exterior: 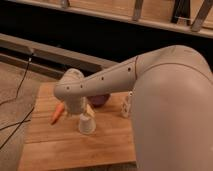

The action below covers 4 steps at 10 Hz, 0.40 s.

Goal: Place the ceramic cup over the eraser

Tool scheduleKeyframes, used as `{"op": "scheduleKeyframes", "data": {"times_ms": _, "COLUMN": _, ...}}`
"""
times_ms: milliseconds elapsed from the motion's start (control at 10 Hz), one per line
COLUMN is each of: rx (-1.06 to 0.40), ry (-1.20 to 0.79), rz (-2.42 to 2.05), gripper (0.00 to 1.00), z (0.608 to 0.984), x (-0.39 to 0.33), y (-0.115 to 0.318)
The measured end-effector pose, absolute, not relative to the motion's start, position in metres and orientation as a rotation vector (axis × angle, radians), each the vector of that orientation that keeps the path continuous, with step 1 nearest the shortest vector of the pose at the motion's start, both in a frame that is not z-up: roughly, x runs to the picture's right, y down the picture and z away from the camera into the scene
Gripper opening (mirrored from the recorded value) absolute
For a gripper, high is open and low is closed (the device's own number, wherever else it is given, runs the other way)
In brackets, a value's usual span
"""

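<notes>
The fingers, under the round end of the arm, are open and have let go of the cup. The gripper [81,110] hangs low over the middle of the desk [75,152], right on top of the ceramic cup [86,124].

The cup is white and stands upside down, with its wide mouth facing the wood. It looks like it is standing on the desk. I cannot see the eraser. It may be under the cup, or the arm may be hiding it.

An orange carrot [57,114] lies just to the left of the cup. A dark bowl [99,100] sits close behind it. A white bottle [126,105] stands farther to the right.

I think the step now is to lift the gripper away from the cup. To do it well, the cup should stay still and level, with its rim flat all the way around. If the rim sits on the eraser, the cup will lean. The gripper should lift straight up, so it does not drag the cup sideways or bump the carrot and the bowl.
</notes>
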State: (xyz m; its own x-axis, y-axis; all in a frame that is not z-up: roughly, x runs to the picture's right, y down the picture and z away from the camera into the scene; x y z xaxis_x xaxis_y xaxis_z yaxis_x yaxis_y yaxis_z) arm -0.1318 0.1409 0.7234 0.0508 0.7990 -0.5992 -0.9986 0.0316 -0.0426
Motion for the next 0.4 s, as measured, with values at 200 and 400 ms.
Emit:
{"op": "scheduleKeyframes", "data": {"times_ms": 200, "rx": -0.516, "ry": 0.467, "rz": 1.465, "gripper": 0.8, "z": 0.7088, "x": -0.1346, "y": 0.1291}}
{"op": "scheduleKeyframes", "data": {"times_ms": 400, "rx": -0.517, "ry": 0.468, "rz": 1.463, "gripper": 0.8, "z": 0.7092, "x": -0.135, "y": 0.1298}}
